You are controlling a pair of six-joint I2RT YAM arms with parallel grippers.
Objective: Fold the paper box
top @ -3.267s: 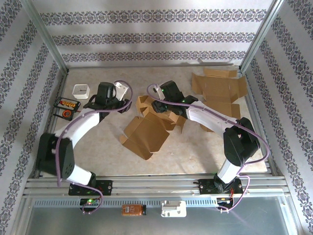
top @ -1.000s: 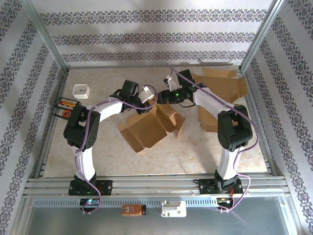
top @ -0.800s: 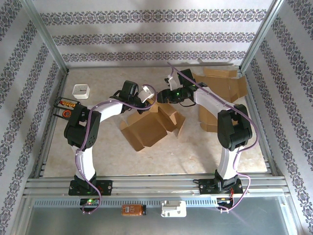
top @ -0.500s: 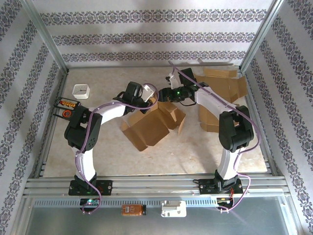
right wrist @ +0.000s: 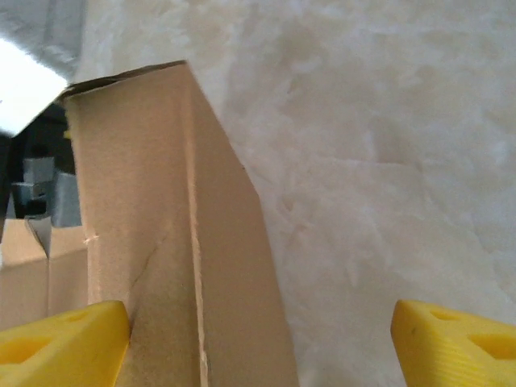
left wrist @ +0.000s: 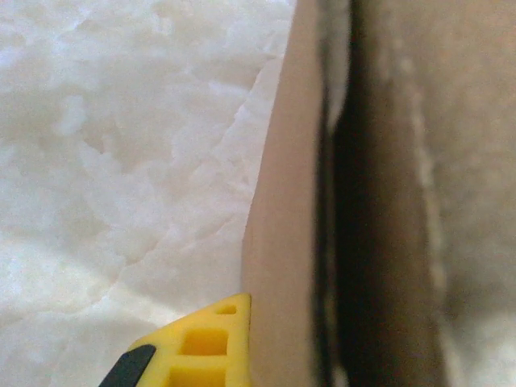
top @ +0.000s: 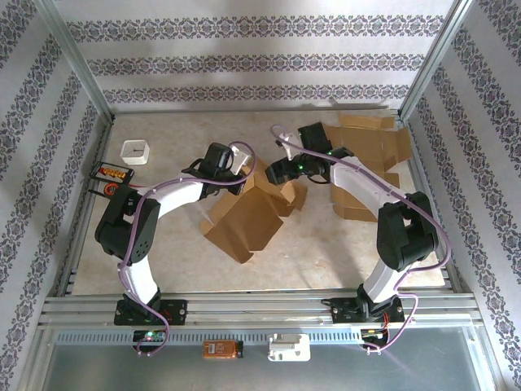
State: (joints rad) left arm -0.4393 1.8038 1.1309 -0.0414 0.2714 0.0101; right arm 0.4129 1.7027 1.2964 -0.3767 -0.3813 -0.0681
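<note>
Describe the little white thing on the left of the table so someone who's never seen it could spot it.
Go to the left edge of the pale marbled table, toward its far corner. Just beyond a black tray holding orange pieces sits a small white square container. It is plain white and boxy, while its neighbour is flat, black and orange.

A brown half-folded cardboard box (top: 248, 216) lies mid-way across the pale stone-patterned table (top: 326, 244), with the left gripper (top: 244, 169) at its rear left flap and the right gripper (top: 277, 169) at its rear right. Flat brown cardboard sheets (top: 370, 151) lie behind and to its right. A small white square tub (top: 134, 151) sits far left, with a black tray of orange pieces (top: 110, 177) just before it.
</note>
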